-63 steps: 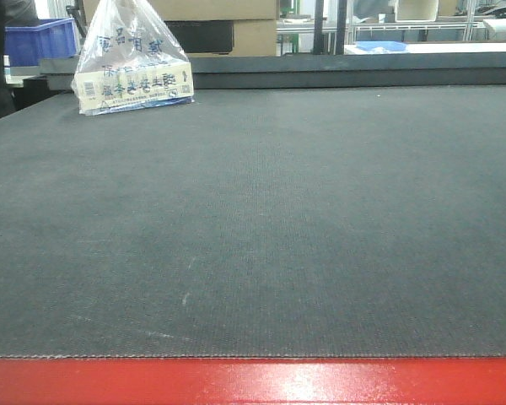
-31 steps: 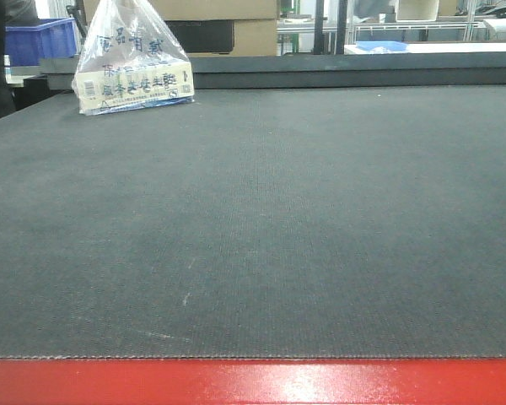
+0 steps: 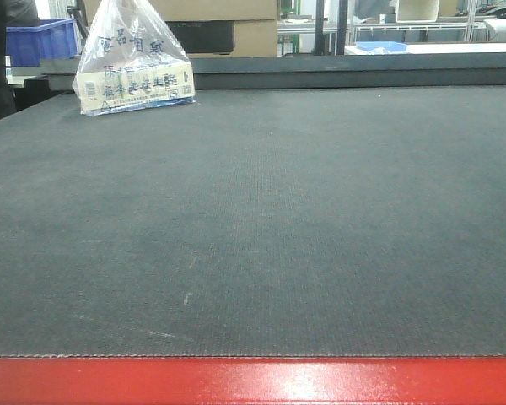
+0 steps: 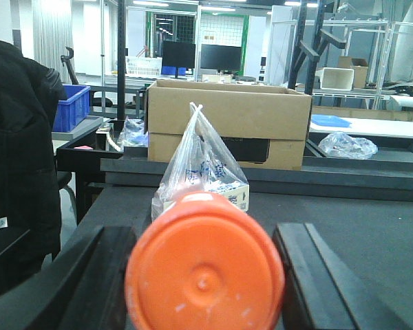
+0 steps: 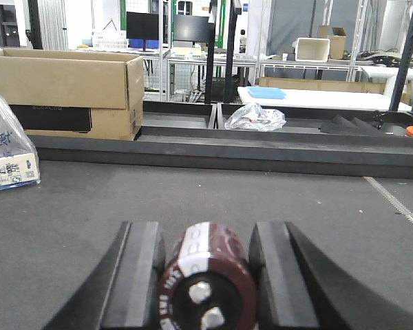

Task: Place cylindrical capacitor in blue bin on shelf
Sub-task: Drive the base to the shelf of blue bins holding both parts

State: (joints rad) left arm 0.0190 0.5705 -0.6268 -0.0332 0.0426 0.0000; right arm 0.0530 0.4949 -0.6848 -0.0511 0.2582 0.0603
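Your capacitor [image 5: 205, 278], a dark maroon cylinder with a white band, lies terminals nearward, gripped by the right end effector [image 5: 206, 230].

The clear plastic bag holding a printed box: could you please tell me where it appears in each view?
Exterior front-facing: the clear plastic bag, upper left, on the dark mat.
Left wrist-mounted: centre, above the round orange object.
Right wrist-mounted: left edge, cut off.
Shared landmark: the brown cardboard box behind it.
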